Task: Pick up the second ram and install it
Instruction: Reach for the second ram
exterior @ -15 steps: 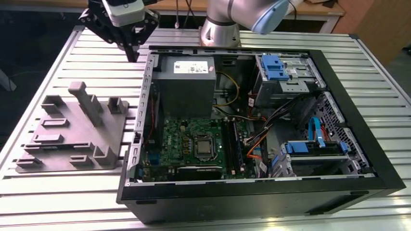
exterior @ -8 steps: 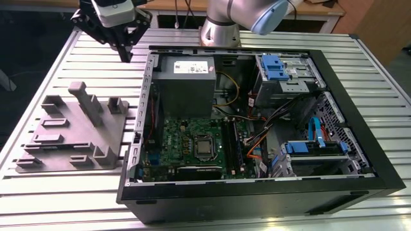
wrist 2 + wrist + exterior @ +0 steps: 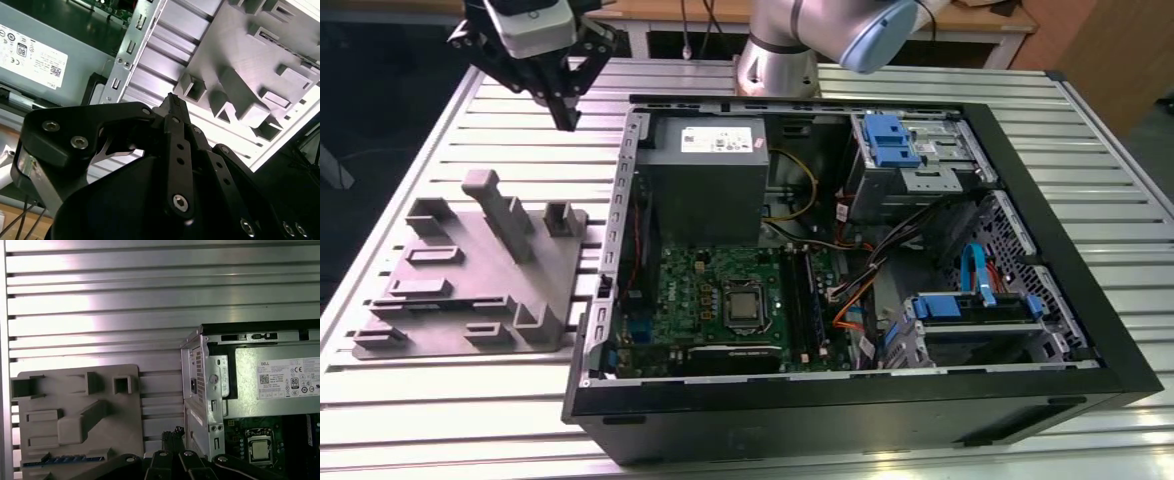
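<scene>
One gripper [image 3: 566,120], clenched on nothing, hangs over the table [image 3: 480,140] beside the open case [image 3: 854,400]. You'll see the second ram [image 3: 65,459] as a thin blue strip slotted in the grey fixture [image 3: 125,430], probably held on edge for gripping.

Case wall [image 3: 631,190] rises just beside tool [image 3: 566,120].

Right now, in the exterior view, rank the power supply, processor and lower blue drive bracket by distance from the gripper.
1. power supply, in the case corner beside the gripper.
2. processor, mid-motherboard.
3. lower blue drive bracket, far corner, the exterior view's right.
</scene>
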Motion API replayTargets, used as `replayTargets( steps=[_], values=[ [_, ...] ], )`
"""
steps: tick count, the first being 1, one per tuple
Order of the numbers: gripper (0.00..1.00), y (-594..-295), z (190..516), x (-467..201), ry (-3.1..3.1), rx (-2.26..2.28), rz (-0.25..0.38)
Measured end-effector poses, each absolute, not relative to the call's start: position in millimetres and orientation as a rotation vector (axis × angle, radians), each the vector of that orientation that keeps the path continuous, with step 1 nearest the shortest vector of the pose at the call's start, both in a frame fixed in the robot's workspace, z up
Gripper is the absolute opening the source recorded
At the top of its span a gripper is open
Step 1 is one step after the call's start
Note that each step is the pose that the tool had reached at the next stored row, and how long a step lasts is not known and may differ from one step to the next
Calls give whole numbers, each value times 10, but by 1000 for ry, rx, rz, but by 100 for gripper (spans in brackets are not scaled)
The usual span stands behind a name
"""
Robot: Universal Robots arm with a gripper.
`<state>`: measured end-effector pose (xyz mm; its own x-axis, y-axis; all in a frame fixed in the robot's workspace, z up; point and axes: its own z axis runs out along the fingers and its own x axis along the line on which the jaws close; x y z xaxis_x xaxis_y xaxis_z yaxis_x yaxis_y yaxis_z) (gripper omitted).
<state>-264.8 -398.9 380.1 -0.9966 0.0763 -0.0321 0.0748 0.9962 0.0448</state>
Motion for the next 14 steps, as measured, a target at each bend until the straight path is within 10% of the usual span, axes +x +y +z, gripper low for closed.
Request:
replayTargets(
  steps=[14],
  values=[
    [10, -3989, 3777, -2904, 3105, 118, 68]
  ],
)
